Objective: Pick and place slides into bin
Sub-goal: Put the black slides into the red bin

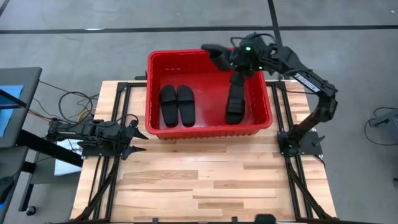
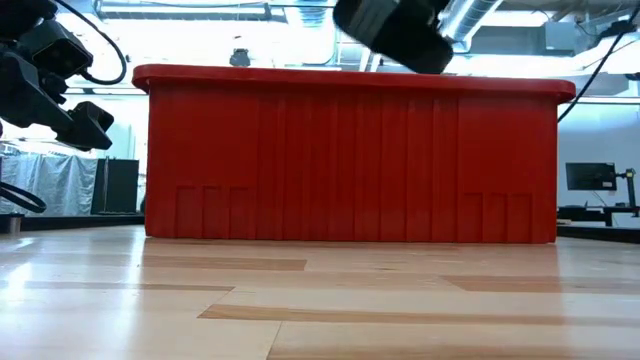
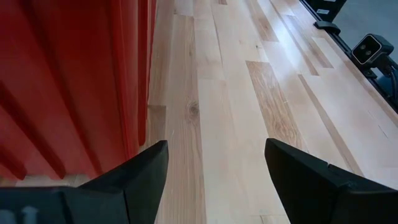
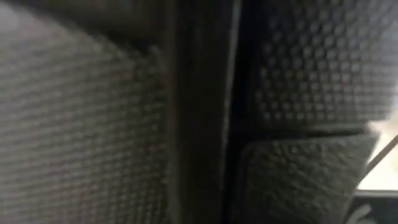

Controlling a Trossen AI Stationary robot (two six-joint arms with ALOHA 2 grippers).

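Even overhead light, table [image 1: 205, 180] evenly lit with soft short shadows. Low view backlit: ceiling lights [image 2: 200, 10] blown out, bin [image 2: 350, 160] wall saturated red, near tabletop soft. Right wrist view dim, close-up, blurred textured dark surface. Left wrist view sharp, bright.

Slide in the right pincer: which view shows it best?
High view: the held slide sticks out of the right pincer over the bin's rear rim. Low view shows only its underside above the rim. Right wrist view shows just close-up texture. Left wrist view shows none.

The tabletop [image 1: 205, 180] is seen from straight above; the bin [image 2: 350, 160], shared by both, is faced level from tabletop height, close.
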